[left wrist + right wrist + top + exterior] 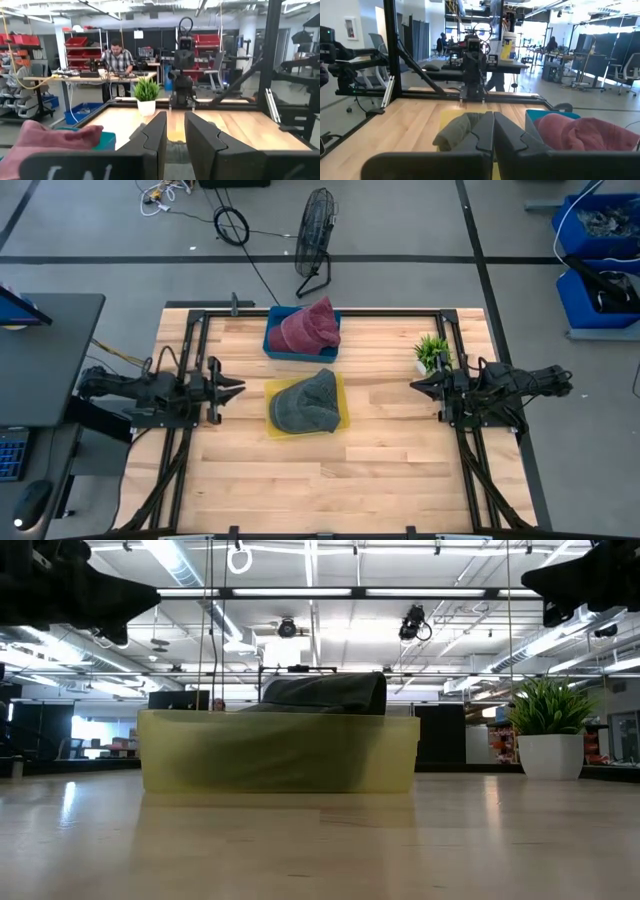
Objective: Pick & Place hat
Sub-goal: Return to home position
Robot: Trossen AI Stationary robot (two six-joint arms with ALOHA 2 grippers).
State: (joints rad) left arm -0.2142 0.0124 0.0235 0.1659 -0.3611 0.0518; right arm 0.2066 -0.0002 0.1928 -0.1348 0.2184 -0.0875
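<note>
A small potted plant (432, 350) in a white pot stands near the far right corner of my wooden surface (330, 480). Beyond the far edge, on the grey floor, a black floor fan (318, 225) stands on its frame, with a coiled black cable (232, 225) just beside it. Blue crates (598, 240) (holding tangled cables, as far as I can tell) sit well off to the right. Across the room a person (116, 57) in a plaid shirt is at a workbench.

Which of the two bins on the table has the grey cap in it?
The yellow bin at the table's centre; the grey cap lies in it. The blue bin next to it holds a dark red hat instead.
</note>
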